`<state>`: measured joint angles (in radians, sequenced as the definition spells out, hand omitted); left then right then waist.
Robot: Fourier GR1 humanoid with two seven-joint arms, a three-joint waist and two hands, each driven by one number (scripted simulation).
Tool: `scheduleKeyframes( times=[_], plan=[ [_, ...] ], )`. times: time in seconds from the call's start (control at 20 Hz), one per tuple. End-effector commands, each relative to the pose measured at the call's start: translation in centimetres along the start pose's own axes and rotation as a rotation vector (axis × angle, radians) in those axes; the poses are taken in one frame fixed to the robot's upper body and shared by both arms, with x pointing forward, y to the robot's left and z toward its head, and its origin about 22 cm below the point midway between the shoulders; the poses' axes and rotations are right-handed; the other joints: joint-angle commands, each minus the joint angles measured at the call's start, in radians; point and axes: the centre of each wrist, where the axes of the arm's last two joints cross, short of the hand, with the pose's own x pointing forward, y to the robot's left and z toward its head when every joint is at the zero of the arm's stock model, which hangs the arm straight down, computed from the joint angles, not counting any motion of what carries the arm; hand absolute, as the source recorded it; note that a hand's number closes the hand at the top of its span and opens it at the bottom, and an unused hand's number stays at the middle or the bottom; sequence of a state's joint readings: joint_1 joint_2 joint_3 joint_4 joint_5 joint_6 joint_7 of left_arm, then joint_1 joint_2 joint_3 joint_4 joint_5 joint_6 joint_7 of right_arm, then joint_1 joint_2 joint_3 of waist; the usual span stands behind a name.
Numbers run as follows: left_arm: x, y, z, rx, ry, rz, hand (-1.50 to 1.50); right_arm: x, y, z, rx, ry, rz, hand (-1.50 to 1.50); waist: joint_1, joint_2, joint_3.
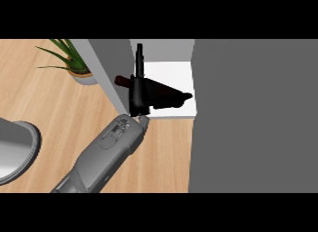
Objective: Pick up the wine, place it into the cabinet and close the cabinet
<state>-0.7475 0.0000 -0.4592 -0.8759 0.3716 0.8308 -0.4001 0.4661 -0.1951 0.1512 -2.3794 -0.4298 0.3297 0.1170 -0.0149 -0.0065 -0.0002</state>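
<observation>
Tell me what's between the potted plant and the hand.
The cabinet's grey left side wall stands between potted plant and left hand, which grips the wine, in the head view.

Light is even and soft across the frame, with no glare. The wooden floor [47, 108] at left is bright and warm. The cabinet [255, 118] at right reads flat dull grey, its white interior brightest. The black hand [142, 93] shows little detail.

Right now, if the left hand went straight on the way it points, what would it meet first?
Likely the cabinet's back wall: the left hand, at the wine, points inward along the left side wall. Depth is unclear.
</observation>
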Motion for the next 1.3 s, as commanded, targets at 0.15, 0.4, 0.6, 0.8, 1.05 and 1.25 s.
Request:
scheduleKeyframes(
  times=[0.15,0.4,0.6,0.8,1.05,1.25],
  plan=[
    [0.9,0.5,4.2,-0.054,0.013,0.126,-1.50,4.6,1.8,0.8,0.001,-0.044,0.090,-1.50,0.012,-0.001,-0.001],
    [3.3,3.1,5.9,-0.064,0.011,0.167,-1.50,4.0,2.1,-0.3,-0.027,-0.031,0.101,-1.50,0.024,-0.003,0.000],
    [3.3,6.5,7.7,-0.123,-0.004,0.149,-1.50,5.0,1.8,1.0,-0.029,-0.006,0.128,-1.50,0.015,-0.004,0.000],
    [4.0,9.3,11.0,-0.134,0.018,0.155,-1.50,4.6,0.7,0.4,-0.020,-0.019,0.133,-1.50,0.023,-0.001,0.000],
    [5.3,13.4,10.3,-0.148,-0.004,0.166,-1.50,4.1,0.2,1.0,0.003,0.004,0.153,-1.50,0.010,0.002,0.000],
    [5.4,16.2,12.6,-0.224,0.002,0.232,-1.50,4.5,0.8,0.9,0.107,0.062,0.179,1.50,0.013,0.000,-0.001]
  ],
)
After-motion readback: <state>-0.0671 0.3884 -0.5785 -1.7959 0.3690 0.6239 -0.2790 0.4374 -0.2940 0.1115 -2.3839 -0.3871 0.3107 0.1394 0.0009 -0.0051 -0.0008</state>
